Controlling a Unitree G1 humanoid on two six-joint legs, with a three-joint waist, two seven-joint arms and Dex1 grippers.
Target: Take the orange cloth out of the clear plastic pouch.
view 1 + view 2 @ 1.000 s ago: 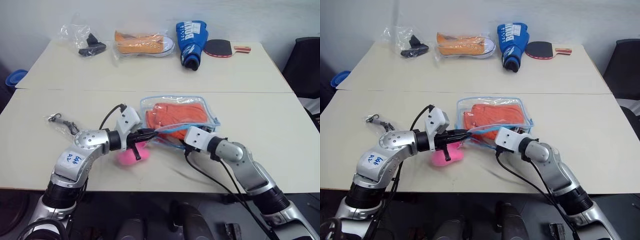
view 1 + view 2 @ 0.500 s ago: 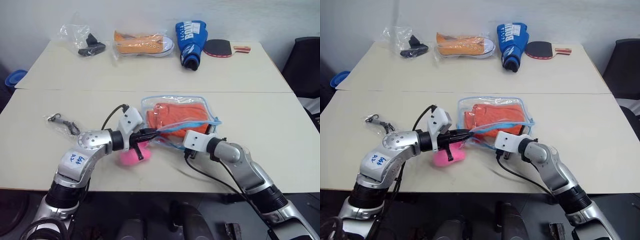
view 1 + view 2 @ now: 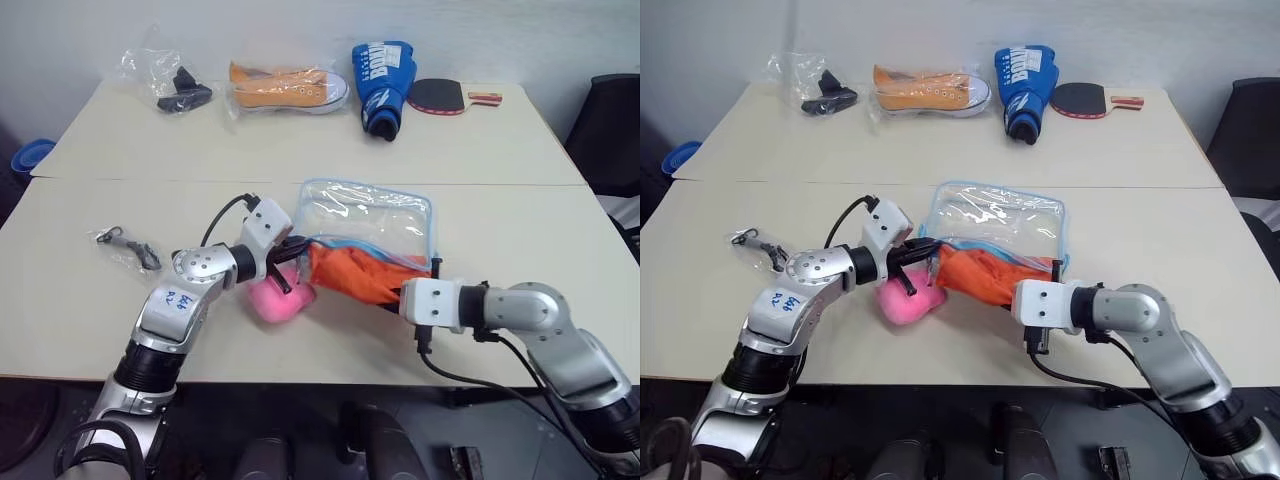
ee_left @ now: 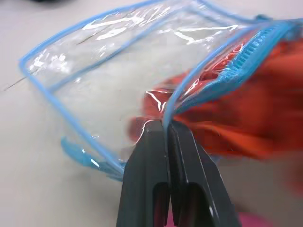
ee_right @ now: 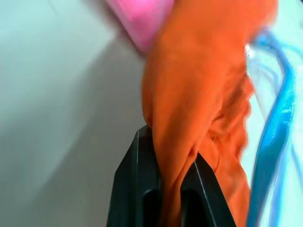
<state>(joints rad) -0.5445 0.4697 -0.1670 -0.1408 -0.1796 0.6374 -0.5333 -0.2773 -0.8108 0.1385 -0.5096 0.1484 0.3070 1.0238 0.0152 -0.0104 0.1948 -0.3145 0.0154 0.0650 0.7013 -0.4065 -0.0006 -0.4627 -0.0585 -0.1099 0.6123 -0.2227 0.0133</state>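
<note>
Left gripper point(image 4: 166, 124) pinches the clear plastic pouch's point(image 3: 370, 215) blue edge; right gripper point(image 5: 165, 137) clamps the orange cloth point(image 3: 355, 275).

i see the orange cloth point(image 3: 355, 275) now mostly out of the clear plastic pouch point(image 3: 370, 215), my right gripper point(image 5: 165, 156) drawn back clamping it.
</note>
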